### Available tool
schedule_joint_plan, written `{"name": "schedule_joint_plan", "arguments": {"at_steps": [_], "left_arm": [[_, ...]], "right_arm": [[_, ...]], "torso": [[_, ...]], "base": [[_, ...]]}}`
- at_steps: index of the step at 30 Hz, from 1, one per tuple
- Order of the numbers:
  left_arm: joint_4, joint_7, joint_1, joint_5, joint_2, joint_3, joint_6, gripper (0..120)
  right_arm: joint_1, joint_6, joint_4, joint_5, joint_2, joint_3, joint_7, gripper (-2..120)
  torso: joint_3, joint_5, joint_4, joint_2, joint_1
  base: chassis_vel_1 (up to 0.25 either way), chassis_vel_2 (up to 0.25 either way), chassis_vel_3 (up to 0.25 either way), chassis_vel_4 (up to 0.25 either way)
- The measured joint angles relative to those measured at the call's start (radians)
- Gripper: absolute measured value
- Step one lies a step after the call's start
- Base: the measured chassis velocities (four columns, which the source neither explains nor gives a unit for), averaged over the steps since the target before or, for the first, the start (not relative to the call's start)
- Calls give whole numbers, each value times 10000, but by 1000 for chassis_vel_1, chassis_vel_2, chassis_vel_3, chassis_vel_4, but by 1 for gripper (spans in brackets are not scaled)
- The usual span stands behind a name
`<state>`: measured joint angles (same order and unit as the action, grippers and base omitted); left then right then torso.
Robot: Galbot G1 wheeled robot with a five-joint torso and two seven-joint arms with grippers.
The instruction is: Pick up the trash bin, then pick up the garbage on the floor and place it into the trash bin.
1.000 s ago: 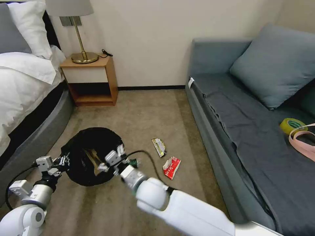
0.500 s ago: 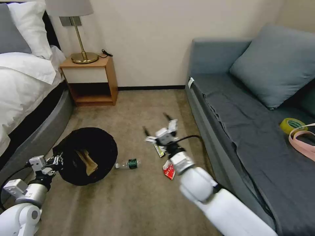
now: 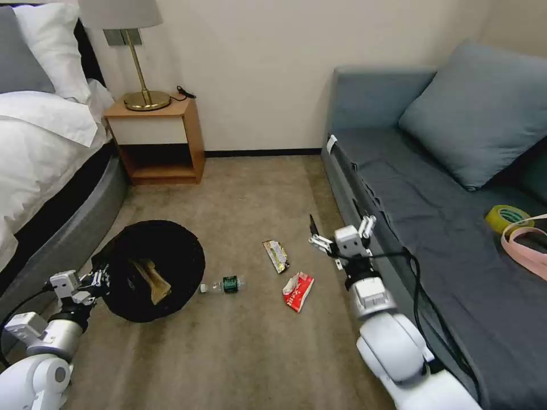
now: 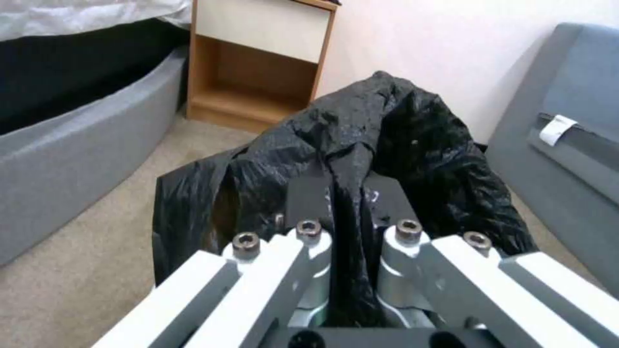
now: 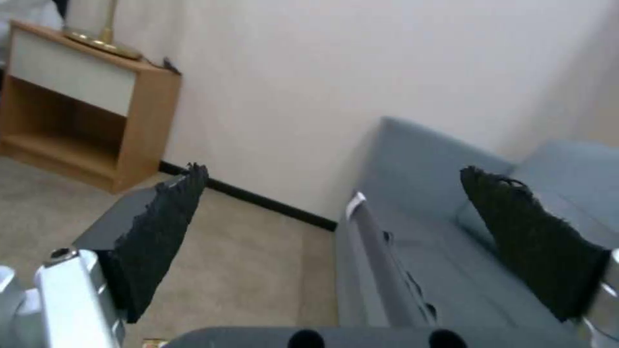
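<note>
1. Since the earlier frames the right gripper point(image 3: 339, 233) has swung away from the mouth of the trash bin point(image 3: 188, 250), across the floor, and is now hanging up beside the front edge of the sofa point(image 3: 399, 171), off to the side of the litter rather than over it. The bin and the left arm have shifted slightly to the left; the head view itself is staying put.
2. Right fingers point(image 5: 161, 227) are standing wide apart and carrying nothing; wall and sofa are showing between the two black pads in the wrist view.
3. Left gripper point(image 3: 97, 279) is sitting at the near rim of the bin. Its fingers point(image 4: 309, 193) are pinching narrow on a fold of the black bag point(image 4: 413, 130), with plastic running up the gap between them. Judgement: this grip is holding the bin steady and its mouth facing the working arm so drops can go straight in.
4. The bin is held up off the carpet point(image 3: 239, 353) by the left gripper, between the bed point(image 3: 51, 165) and the scattered litter.
5. Bin contents: one crumpled brown paper bag point(image 3: 151, 279) is lying inside on the black lining. Nothing else is visible in there.
6. On the carpet, outside the bin:
   - clear bottle point(image 3: 223, 284), green label, lying on its side just beside the bin;
   - yellow-green foil wrapper point(image 3: 276, 255);
   - red-white wrapper point(image 3: 298, 291), near the foil one.
7. Judgement: one of four items is binned and three are waiting. The open right gripper looks to be between pickups.
</note>
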<state>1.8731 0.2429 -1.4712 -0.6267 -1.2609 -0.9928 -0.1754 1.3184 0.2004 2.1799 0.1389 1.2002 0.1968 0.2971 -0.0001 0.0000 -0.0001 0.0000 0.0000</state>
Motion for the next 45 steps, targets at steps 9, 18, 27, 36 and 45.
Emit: {"name": "schedule_joint_plan", "arguments": {"at_steps": [9,18,27,36,45], "left_arm": [[-64,18,6,-122,173,-114,-2,4],[-145,53,-10,-163,375,-183,-3,4],[-179,31,23,-253,475,-351,-18,4],[-225,-11,115,-371,575,-550,-53,4],[-225,6,111,-416,601,-617,-61,4]], "right_arm": [[192,-6,158,-183,-98,285,-190,100],[192,132,213,-498,-180,252,-316,100],[109,26,147,-633,-237,209,-331,100],[30,3,109,-626,-276,142,-362,100],[120,-20,128,-608,-284,192,-366,100]], "torso": [[0,0,1,0,0],[1,0,1,0,0],[1,0,1,0,0],[1,0,1,0,0],[1,0,1,-1,0]], "base": [[0,0,0,0],[0,0,0,0],[0,0,0,0],[0,0,0,0],[0,0,0,0]]}}
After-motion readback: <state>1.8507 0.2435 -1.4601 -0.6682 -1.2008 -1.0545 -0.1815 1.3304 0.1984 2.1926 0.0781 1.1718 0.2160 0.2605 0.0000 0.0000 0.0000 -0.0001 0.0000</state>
